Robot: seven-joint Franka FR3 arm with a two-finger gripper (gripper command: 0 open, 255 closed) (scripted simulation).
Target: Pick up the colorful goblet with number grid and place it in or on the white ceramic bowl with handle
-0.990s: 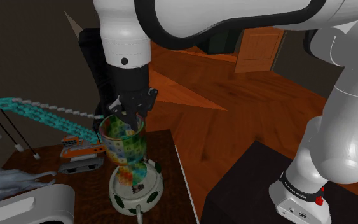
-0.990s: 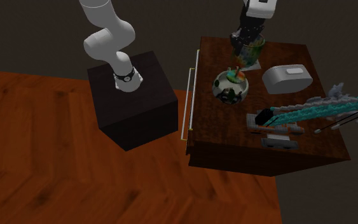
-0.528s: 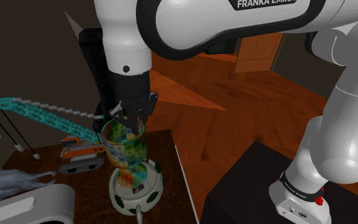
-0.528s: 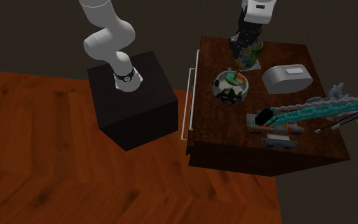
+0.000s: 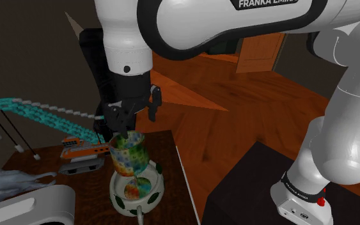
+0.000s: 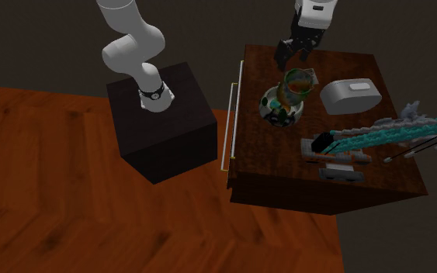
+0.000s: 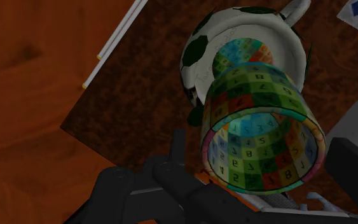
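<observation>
The colorful goblet (image 5: pixel 128 156) with its number grid stands foot-down in the white bowl (image 5: pixel 137 199) with dark spots, leaning a little. My gripper (image 5: pixel 132 115) hangs just above the goblet's rim, open, its fingers clear of the cup. In the second exterior view the goblet (image 6: pixel 293 81) rests in the bowl (image 6: pixel 275 110) near the table's far corner, below the gripper (image 6: pixel 296 53). The wrist view looks into the goblet's mouth (image 7: pixel 260 127), with the bowl (image 7: pixel 199 48) behind it and one black finger (image 7: pixel 171 178) beside it.
On the dark wooden table (image 5: pixel 165 153) stand an orange toy crane (image 5: pixel 79 152) with a long teal boom and a white box-shaped appliance (image 5: pixel 25 208). The table's edge runs close beside the bowl. The black stand (image 5: pixel 268 185) sits across the wooden floor.
The gripper has opened and let go of the goblet. The goblet has sunk lower into the bowl and now leans there on its own.
</observation>
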